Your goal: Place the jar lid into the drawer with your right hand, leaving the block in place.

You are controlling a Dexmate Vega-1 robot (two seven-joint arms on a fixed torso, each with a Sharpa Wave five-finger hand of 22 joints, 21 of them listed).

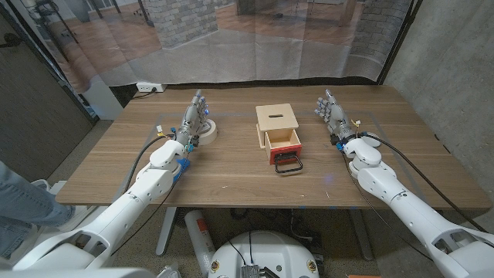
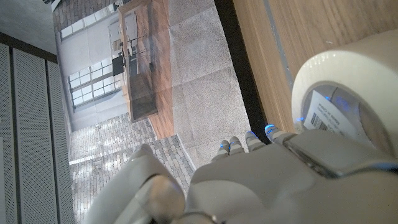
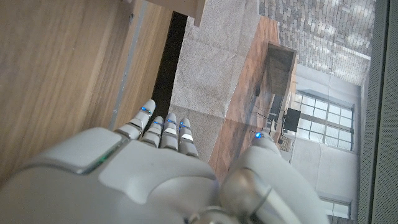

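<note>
The white roll of tape (image 1: 208, 130) lies on the table at the left, and it fills the side of the left wrist view as a pale ring (image 2: 348, 87) with a label inside. My left hand (image 1: 194, 116) stands right beside it with fingers straight and holds nothing. A small wooden box (image 1: 276, 120) stands mid-table, its red drawer (image 1: 282, 142) pulled out towards me with a black handle (image 1: 288, 163). My right hand (image 1: 332, 112) is right of the box, fingers straight and apart, empty. I cannot make out a block.
The table's far edge (image 1: 262, 87) runs just behind both hands, with a curtain printed with a room scene beyond it. A person's leg in jeans (image 1: 17, 207) shows at the left edge. Bare tabletop (image 1: 231, 174) lies between the box and me.
</note>
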